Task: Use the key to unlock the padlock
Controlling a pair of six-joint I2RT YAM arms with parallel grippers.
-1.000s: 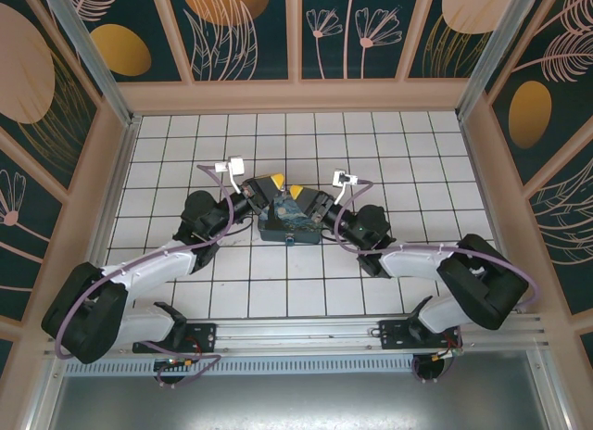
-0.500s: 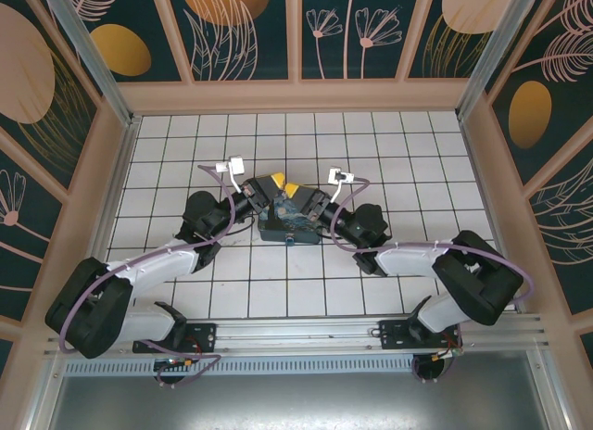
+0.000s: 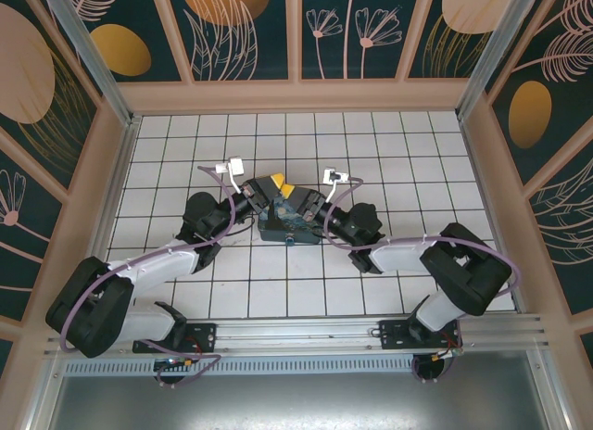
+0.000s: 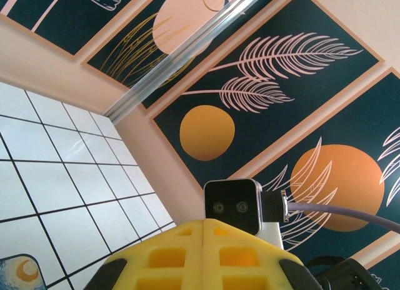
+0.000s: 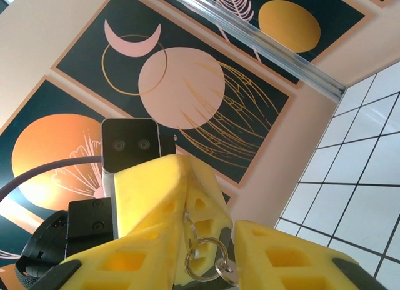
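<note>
Tiled table [image 3: 371, 291] beneath; your left end effector [image 4: 204, 230] is clenched beside the key ring [image 5: 204, 260]. I cannot tell the right end effector's grip. Next, pass key to right end effector.

You're looking into a boxed-in robot test cell: a white tiled floor [image 3: 408, 152] walled by painted panels [image 3: 357, 31] of leaves and orange discs. Aluminium posts [image 3: 88, 52] frame its corners, and a metal rail [image 3: 296, 330] at the near edge carries both arm bases [image 3: 176, 335].

Matt yellow jaws, probably plastic; shiny metal key ring [image 5: 220, 266]; glossy white floor tiles [image 3: 306, 272].
</note>
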